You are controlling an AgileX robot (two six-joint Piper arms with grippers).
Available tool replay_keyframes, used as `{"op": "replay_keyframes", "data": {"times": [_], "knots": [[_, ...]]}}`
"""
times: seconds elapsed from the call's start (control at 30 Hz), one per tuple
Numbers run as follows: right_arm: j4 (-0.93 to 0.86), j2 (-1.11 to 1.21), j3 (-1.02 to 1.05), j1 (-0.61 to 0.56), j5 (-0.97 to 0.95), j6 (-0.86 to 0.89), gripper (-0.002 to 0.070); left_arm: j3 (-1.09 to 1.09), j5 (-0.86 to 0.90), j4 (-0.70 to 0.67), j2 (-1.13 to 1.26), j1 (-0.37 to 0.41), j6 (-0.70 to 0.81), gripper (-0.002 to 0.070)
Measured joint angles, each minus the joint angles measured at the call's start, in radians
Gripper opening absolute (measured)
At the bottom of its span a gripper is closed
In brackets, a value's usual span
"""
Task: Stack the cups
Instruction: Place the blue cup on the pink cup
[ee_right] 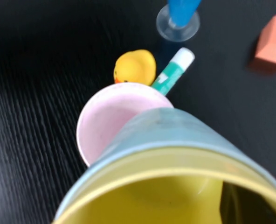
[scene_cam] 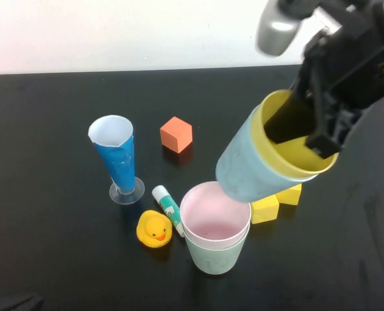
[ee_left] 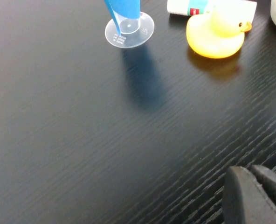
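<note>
High view: toward the counter's point(scene_cam: 49, 259) near edge, the pink cup point(scene_cam: 215, 217) sits nested in the green cup point(scene_cam: 211, 256). Above, the right claw point(scene_cam: 299, 133) grips the tilted yellow cup point(scene_cam: 309, 162) inside the light blue cup point(scene_cam: 247, 165); that tilt risks catching the rim and toppling the stack. The left claw point(ee_left: 254, 196) rests at the near-left corner; I cannot tell its state.

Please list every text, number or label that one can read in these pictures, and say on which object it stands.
None can be read.
Clear foot of the blue glass: small embossed marks, too small.
White and teal tube: a red mark, blurred.
Right tool, holding the yellow cup: no text.
Left tool: no text.
</note>
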Motion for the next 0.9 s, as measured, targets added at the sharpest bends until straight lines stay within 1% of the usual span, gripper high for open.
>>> {"op": "replay_keyframes", "data": {"times": [0.23,0.9], "knots": [[0.065,0.083,0.0,0.0,0.0,-0.044,0.0046,0.0,0.0,0.0,0.0,0.0,0.0,0.0001],[0.106,0.123,0.0,0.0,0.0,-0.104,0.0052,0.0,0.004,0.02,0.0,0.0,0.0,0.0001]]}}
